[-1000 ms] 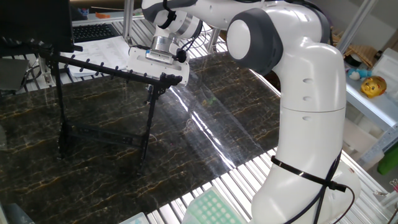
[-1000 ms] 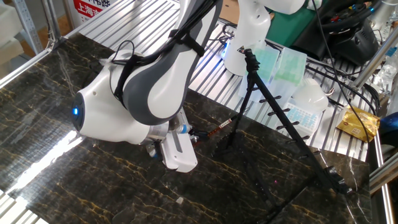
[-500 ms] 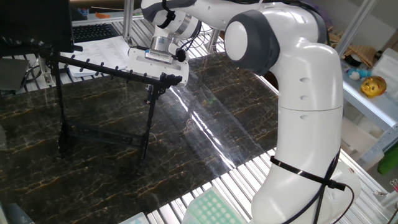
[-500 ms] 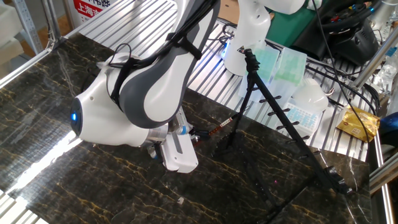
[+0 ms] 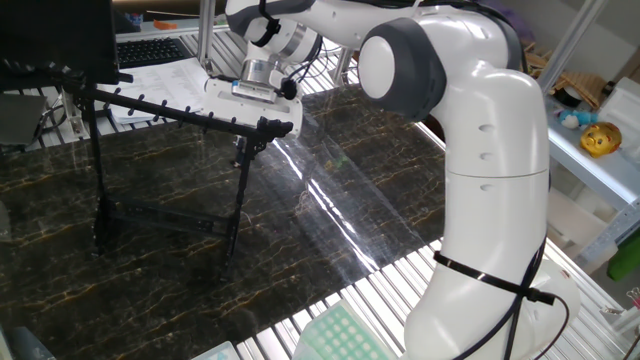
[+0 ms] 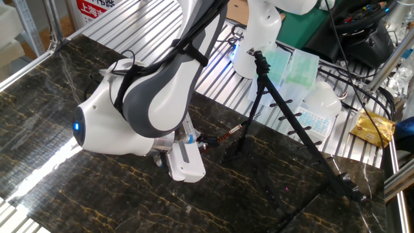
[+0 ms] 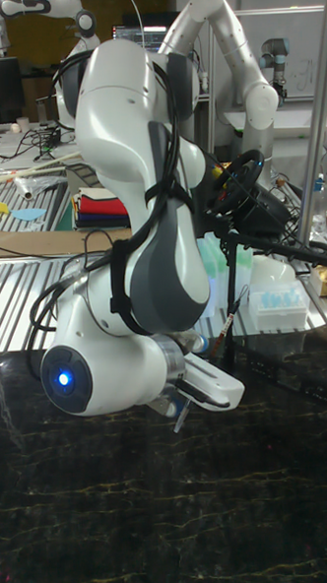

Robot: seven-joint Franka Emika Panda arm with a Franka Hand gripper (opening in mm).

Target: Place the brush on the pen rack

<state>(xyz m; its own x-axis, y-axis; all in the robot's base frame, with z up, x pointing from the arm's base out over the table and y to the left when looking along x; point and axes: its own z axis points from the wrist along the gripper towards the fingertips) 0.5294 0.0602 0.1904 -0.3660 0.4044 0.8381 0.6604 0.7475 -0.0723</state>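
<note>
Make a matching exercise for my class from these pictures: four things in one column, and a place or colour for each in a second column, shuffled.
Things:
1. brush
2. pen rack
3. gripper
4. table

Descriptions:
A. dark marble-patterned top
B. black frame of thin rods with pegs on its top bar
C. thin stick with a red-orange section, by the rack's leg
D. at the white arm's end, low over the table, holding the brush

Pairs: 1-C, 2-B, 3-D, 4-A
</note>
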